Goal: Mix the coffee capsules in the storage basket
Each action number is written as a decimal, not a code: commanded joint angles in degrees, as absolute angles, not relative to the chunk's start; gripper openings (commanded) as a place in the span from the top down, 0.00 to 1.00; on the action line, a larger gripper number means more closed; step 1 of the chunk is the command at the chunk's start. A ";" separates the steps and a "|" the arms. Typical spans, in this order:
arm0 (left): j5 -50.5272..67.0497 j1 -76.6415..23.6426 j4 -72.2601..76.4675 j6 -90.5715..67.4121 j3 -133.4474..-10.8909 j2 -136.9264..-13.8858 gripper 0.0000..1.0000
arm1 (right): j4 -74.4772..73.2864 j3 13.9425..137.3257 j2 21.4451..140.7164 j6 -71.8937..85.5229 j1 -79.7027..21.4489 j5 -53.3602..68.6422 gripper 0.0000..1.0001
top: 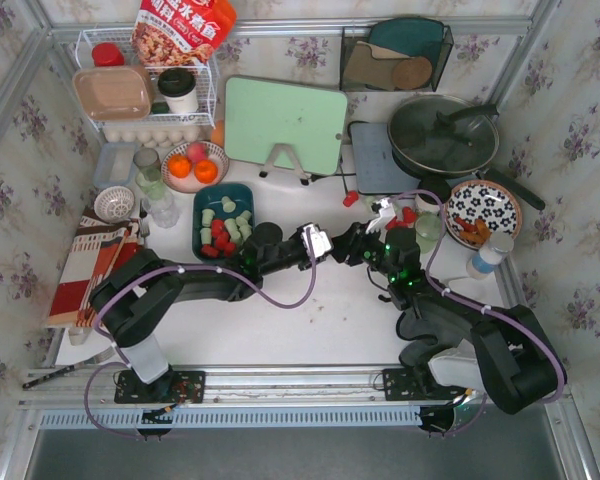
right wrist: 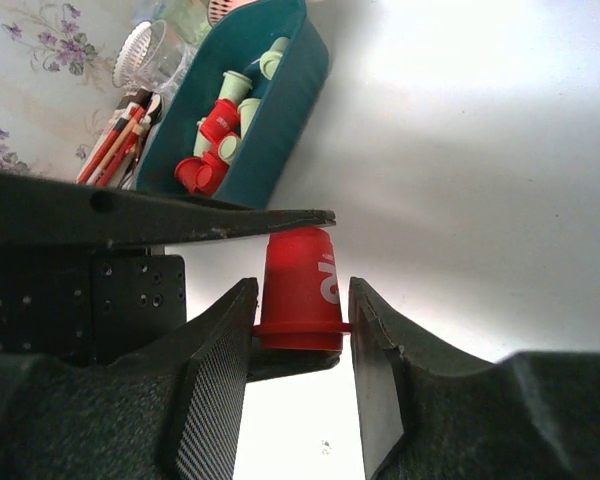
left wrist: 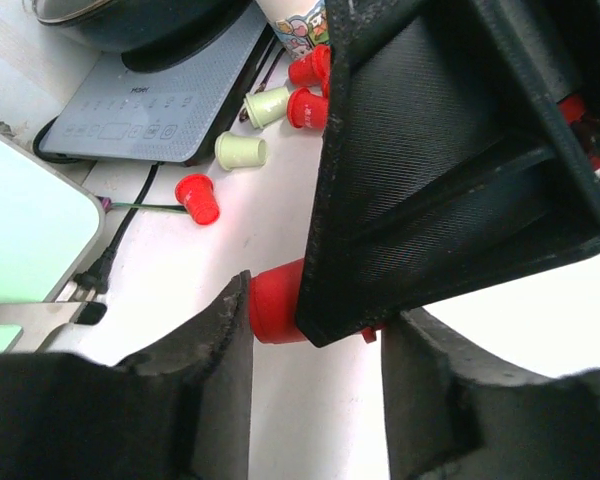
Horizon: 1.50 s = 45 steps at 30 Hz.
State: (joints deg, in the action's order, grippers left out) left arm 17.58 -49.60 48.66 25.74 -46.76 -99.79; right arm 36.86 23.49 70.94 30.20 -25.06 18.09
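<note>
Ok, quick notes from my remote seat. The storage basket (top: 198,238) sits on the white table (top: 310,310), and both arms meet just off its right side in the top view.

The right end effector (right wrist: 302,300) is clamped on one red capsule (right wrist: 300,280), fingers pressing its sides, and it holds it above the table.

The left end effector (left wrist: 320,310) brackets the same capsule end to end. One finger (left wrist: 225,335) touches the rim, and from the right wrist its other finger lies as a flat black bar on the capsule's narrow top. The right end effector's body hides most of the contact, so I cannot tell whether the left one is really gripping.

The basket holds a mixed pile of coffee capsules (top: 225,228), red and pale green together. It is also visible from the right wrist (right wrist: 290,110).

Farther from the basket on that same side, a few loose capsules (left wrist: 240,152) lie on the table, red and green, beside the induction hob (left wrist: 150,110).
</note>
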 commanded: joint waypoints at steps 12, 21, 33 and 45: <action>-0.23 -49.47 47.65 26.61 -42.40 -93.24 0.80 | 24.65 28.79 66.76 26.53 -25.12 8.16 0.26; -17.36 -37.45 26.72 13.20 -40.99 -83.61 0.79 | 16.43 36.05 73.70 22.81 -22.53 -12.11 0.29; -17.78 -26.07 0.26 -8.27 -49.75 -85.42 0.77 | 6.54 51.05 93.38 22.56 -15.47 -16.09 0.33; -14.73 -24.54 -3.46 -13.14 -52.39 -88.61 0.55 | 4.40 54.10 98.14 24.33 -13.64 -22.90 0.38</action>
